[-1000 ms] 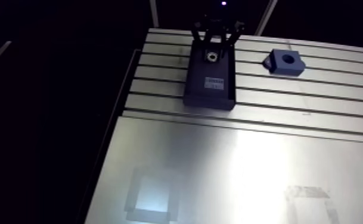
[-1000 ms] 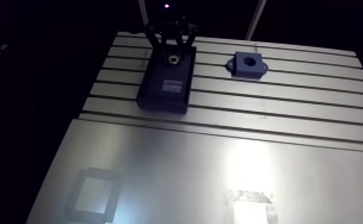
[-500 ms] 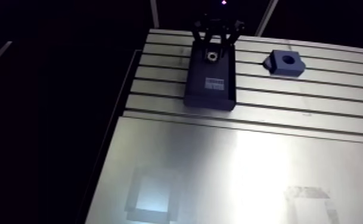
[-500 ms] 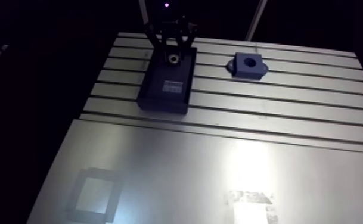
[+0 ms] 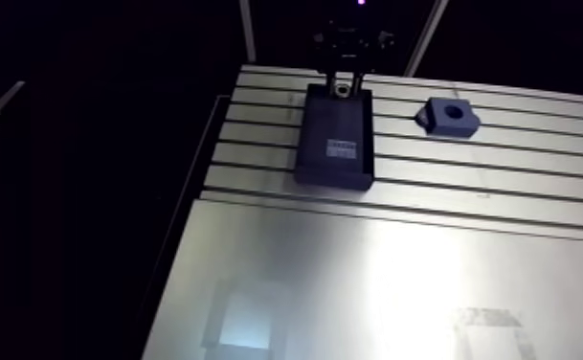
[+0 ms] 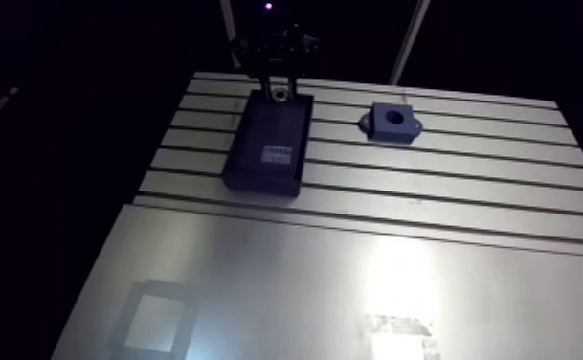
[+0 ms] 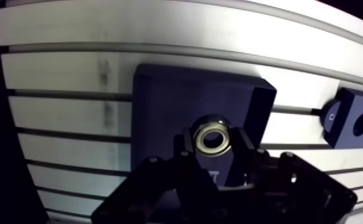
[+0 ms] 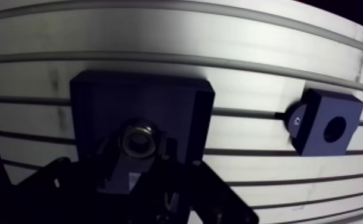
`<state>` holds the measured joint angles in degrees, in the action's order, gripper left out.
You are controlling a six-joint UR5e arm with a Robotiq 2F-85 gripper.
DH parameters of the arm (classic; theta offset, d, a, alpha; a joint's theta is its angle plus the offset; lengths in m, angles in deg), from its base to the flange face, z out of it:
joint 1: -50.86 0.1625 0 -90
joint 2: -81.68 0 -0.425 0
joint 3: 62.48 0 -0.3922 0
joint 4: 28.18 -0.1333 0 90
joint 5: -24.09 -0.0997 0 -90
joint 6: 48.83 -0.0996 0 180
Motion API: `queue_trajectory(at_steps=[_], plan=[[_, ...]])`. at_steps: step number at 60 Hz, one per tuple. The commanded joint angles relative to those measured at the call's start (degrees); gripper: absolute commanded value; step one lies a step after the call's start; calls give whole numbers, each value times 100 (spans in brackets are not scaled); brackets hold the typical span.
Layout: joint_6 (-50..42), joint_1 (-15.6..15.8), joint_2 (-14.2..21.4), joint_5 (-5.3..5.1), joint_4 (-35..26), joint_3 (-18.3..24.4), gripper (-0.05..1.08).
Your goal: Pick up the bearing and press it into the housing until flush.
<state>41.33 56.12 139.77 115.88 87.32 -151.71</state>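
Gripping bearing (image 7: 212,138) | claw (image 7: 213,143) clamped on it, wider earlier | over tray (image 7: 160,95) | housing (image 7: 341,134) well apart

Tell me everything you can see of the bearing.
The bearing is a small, shiny metal ring, silvery with a slightly brassy tint, around a dark round bore. In the wrist view it shows face-on, its hole pointing up at the camera. It sits gripped between the two fingers of the tool, one on each side. Below it is the dark tray, near one end. Whether it touches the tray cannot be told.
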Motion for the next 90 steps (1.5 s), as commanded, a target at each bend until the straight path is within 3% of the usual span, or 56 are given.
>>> queue_trajectory(at_steps=[1, 7, 29, 90], plan=[[343, -230, 382, 10, -227, 14, 75], [406, -603, 509, 18, -436, 74, 76], [994, -1250, 594, 18, -620, 190, 76], [1218, -1739, 489, 45, -280, -155, 77]])
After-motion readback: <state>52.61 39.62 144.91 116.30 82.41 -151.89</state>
